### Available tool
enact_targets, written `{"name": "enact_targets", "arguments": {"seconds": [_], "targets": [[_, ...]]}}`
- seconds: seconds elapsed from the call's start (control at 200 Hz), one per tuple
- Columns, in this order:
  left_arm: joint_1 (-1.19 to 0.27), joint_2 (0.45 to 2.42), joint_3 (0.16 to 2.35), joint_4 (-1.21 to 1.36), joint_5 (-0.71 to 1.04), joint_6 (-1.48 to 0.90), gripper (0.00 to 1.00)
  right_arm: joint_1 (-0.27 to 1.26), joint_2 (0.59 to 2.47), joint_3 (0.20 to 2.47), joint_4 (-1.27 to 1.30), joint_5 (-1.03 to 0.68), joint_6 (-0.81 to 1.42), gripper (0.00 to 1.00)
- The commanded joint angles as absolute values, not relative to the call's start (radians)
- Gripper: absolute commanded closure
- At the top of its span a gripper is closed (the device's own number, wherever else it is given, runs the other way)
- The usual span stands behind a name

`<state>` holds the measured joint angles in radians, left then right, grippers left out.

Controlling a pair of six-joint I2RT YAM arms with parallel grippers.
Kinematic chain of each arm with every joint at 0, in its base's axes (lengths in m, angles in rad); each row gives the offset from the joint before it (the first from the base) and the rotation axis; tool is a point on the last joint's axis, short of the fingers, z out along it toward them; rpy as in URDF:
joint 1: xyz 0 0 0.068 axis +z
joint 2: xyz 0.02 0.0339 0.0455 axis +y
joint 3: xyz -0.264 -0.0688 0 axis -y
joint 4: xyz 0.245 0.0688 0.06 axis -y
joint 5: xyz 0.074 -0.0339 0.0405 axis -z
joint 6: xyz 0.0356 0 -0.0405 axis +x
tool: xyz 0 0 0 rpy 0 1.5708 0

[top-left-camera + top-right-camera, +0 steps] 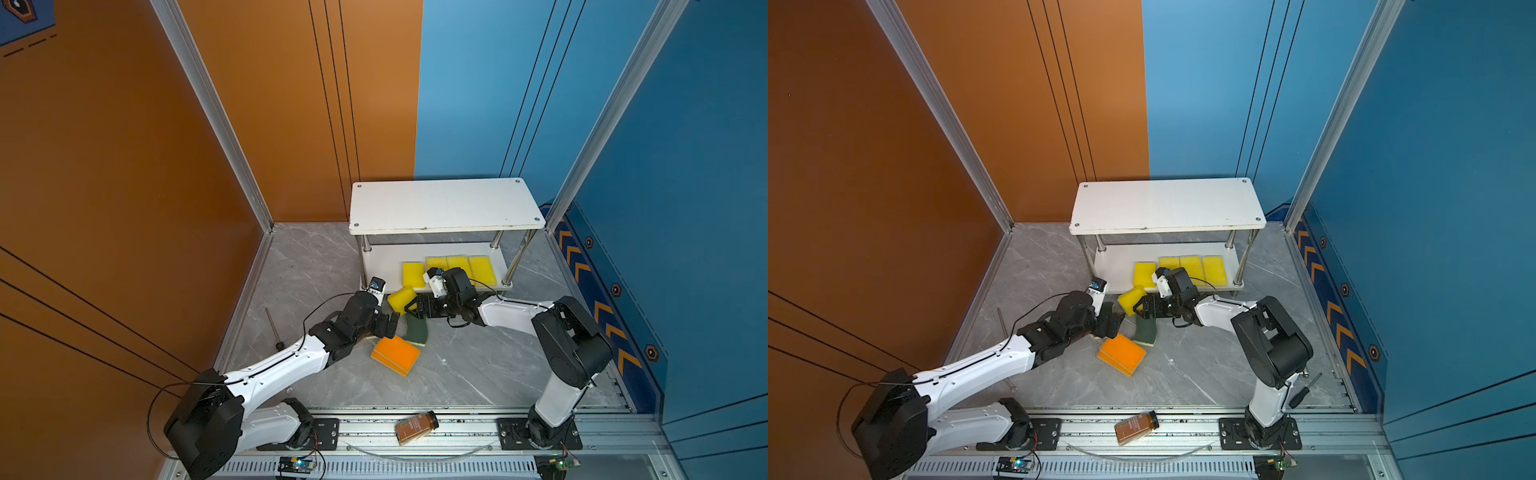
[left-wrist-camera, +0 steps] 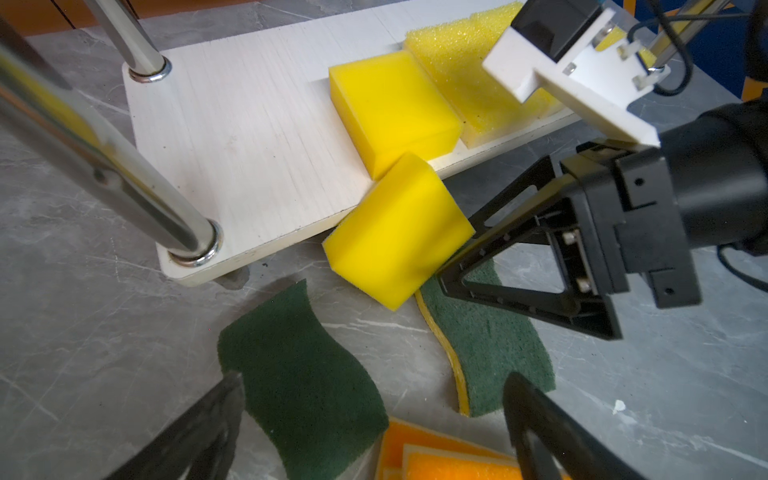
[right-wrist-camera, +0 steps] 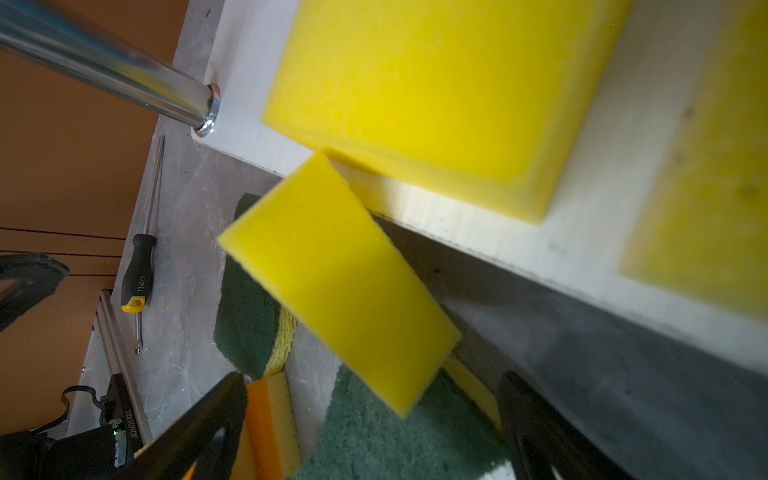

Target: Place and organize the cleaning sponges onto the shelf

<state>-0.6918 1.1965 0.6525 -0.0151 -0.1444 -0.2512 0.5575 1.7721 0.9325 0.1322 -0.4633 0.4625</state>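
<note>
Fifth yellow sponge (image 2: 395,237) leans tilted against the front edge of the lower board of the shelf (image 2: 249,137); four yellow sponges (image 1: 457,268) lie on that board. Right claw (image 1: 409,311) stands wide open at the tilted sponge's lower end, clamping nothing. Left claw (image 2: 374,386), open and empty, hovers over a green sponge (image 2: 299,374) before the shelf.
</note>
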Motion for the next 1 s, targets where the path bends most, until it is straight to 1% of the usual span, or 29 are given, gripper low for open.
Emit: {"name": "enact_targets", "arguments": {"seconds": [0.0,0.366,0.696,0.992], "targets": [[-0.678,1.184,0.635,-0.032,-0.136,-0.261,0.02,0.561,1.8,0.968,0.18,-0.437,0.426,0.08],[-0.675,1.191,0.635,-0.033,-0.137,-0.268,0.02,0.563,1.858,0.97,0.274,-0.449,0.417,0.11],[-0.674,1.208,0.642,-0.029,-0.134,-0.27,0.02,0.573,1.865,0.97,0.302,-0.439,0.406,0.14],[-0.674,1.216,0.642,-0.032,-0.133,-0.272,0.02,0.577,1.861,0.963,0.322,-0.442,0.411,0.25]]}}
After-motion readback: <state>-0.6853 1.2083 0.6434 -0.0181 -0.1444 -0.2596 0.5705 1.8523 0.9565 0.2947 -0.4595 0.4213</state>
